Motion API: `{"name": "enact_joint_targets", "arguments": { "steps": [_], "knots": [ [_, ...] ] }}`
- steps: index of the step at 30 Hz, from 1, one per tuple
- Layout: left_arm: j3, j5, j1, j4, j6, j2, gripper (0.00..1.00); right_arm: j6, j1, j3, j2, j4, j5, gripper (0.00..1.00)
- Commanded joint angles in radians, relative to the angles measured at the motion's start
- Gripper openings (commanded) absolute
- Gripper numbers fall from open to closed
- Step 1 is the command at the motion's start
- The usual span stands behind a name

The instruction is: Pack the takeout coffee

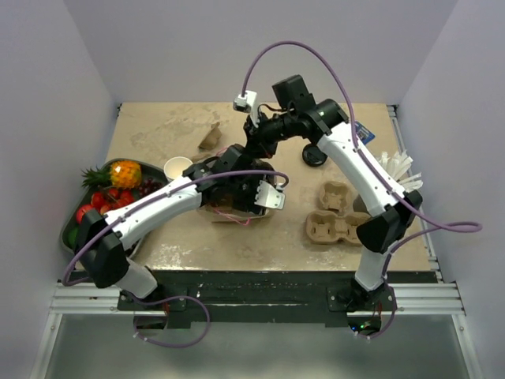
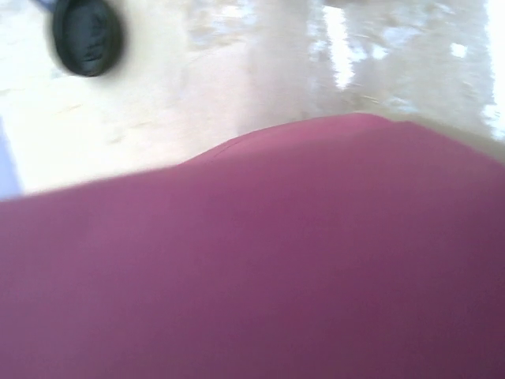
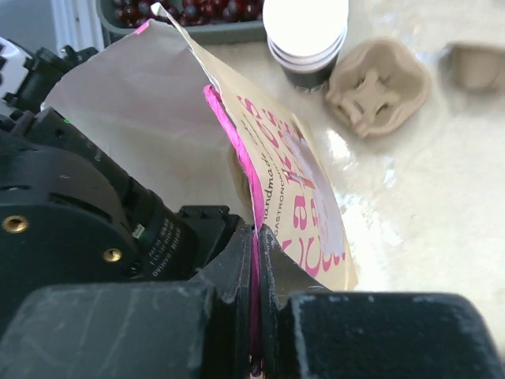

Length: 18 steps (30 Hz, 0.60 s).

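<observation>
Loose black lid lying far-centre on the table [image 1: 158,130], just beside the right forearm, bare tabletop lying between it and the pulp carriers [image 1: 327,213]. Right gripper [image 3: 256,237] pinching tight on the paper bag's [image 3: 300,181] rim mid-table. Left gripper [image 1: 237,193] crowding the same bag, jaws hiding, cannot tell; stacked cups [image 1: 177,167] and fruit tray [image 1: 68,227] lying left, pale walls closing in.

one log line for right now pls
right gripper: shut on paper bag rim | left arm: at bag, grip hidden | stacked cups: on table | cup carrier: empty, on table
</observation>
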Motion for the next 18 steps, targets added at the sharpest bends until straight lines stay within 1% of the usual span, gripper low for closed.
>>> {"name": "enact_joint_targets", "arguments": {
  "steps": [1, 2, 3, 5, 7, 8, 9, 10, 11, 15, 18],
  "knots": [
    [-0.075, -0.144, -0.028, 0.183, -0.061, -0.087, 0.65, -0.092, 0.033, -0.052, -0.17, 0.165, 0.095, 0.0],
    [-0.092, -0.162, -0.034, 0.203, -0.076, -0.094, 0.64, -0.105, 0.042, -0.133, -0.201, 0.19, 0.109, 0.0],
    [-0.12, -0.181, -0.04, 0.237, -0.092, -0.098, 0.63, -0.116, 0.064, -0.175, -0.262, 0.213, 0.123, 0.0],
    [-0.152, -0.218, -0.055, 0.269, -0.124, -0.115, 0.62, -0.179, 0.091, -0.273, -0.305, 0.234, 0.158, 0.0],
    [-0.203, -0.26, -0.071, 0.32, -0.133, -0.127, 0.61, -0.22, 0.131, -0.333, -0.363, 0.239, 0.195, 0.0],
    [-0.215, -0.273, -0.089, 0.331, -0.133, -0.131, 0.61, -0.233, 0.142, -0.392, -0.386, 0.25, 0.206, 0.0],
    [-0.233, -0.277, -0.098, 0.361, -0.138, -0.132, 0.61, -0.234, 0.151, -0.422, -0.408, 0.265, 0.209, 0.0],
    [-0.24, -0.325, -0.109, 0.371, -0.136, -0.135, 0.61, -0.236, 0.156, -0.449, -0.451, 0.299, 0.209, 0.0],
    [-0.253, -0.337, -0.123, 0.383, -0.129, -0.135, 0.6, -0.248, 0.162, -0.503, -0.472, 0.319, 0.22, 0.0],
    [-0.292, -0.385, -0.16, 0.429, -0.1, -0.134, 0.6, -0.257, 0.208, -0.612, -0.558, 0.428, 0.255, 0.0],
    [-0.289, -0.364, -0.187, 0.38, -0.078, -0.127, 0.58, -0.254, 0.234, -0.643, -0.572, 0.455, 0.286, 0.0]
  ]
}}
